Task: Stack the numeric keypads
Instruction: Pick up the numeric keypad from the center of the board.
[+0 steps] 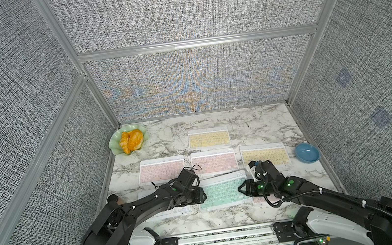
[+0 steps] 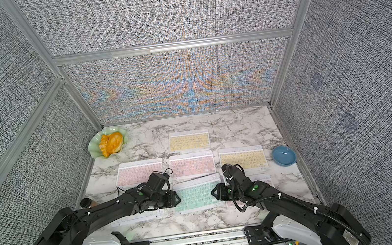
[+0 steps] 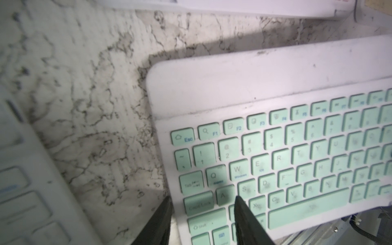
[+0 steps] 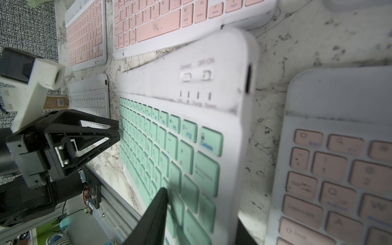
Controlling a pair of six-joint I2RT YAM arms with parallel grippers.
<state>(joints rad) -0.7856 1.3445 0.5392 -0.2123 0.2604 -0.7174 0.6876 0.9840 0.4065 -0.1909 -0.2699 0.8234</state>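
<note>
Mint-green keypad (image 1: pixel 222 191), pale green keys in a white frame, lies askew at the front middle of the marble surface (image 1: pixel 166 137), just in front of a pink keypad (image 1: pixel 214 163). Left fingers (image 3: pixel 161 222) are open around its left edge! Right fingers (image 4: pixel 154 216) straddle its right edge, one above, one below; clamped or not, can't tell.

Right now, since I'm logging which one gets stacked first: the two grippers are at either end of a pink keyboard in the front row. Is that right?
Wrong colour. The left gripper and right gripper are at either end of a green keyboard in the front row, not a pink one. Both top views show it.
</note>
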